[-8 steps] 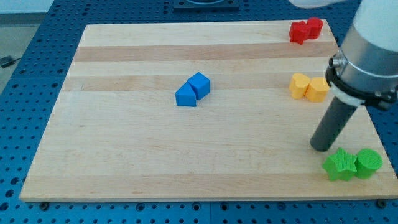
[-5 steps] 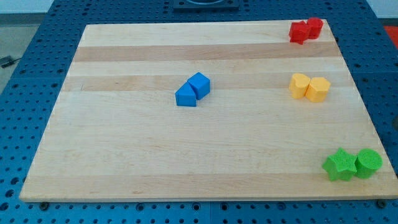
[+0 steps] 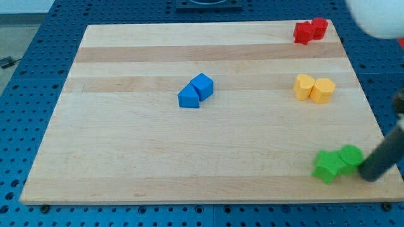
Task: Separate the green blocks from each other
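Two green blocks sit touching near the board's bottom right corner: a green star-shaped block (image 3: 327, 166) on the left and a green cylinder (image 3: 350, 155) on its upper right. My rod comes in from the view's right, and my tip (image 3: 370, 177) rests just right of and below the green cylinder, close against it.
A blue triangle (image 3: 187, 97) and blue cube (image 3: 202, 86) touch near the middle. Two yellow blocks (image 3: 314, 88) sit at the right. Two red blocks (image 3: 310, 29) sit at the top right corner. The wooden board (image 3: 126, 157) ends just right of my tip.
The rod left the view, then came back from the right. Both green blocks have shifted left and slightly up, still touching; the cylinder now sits higher than the star.
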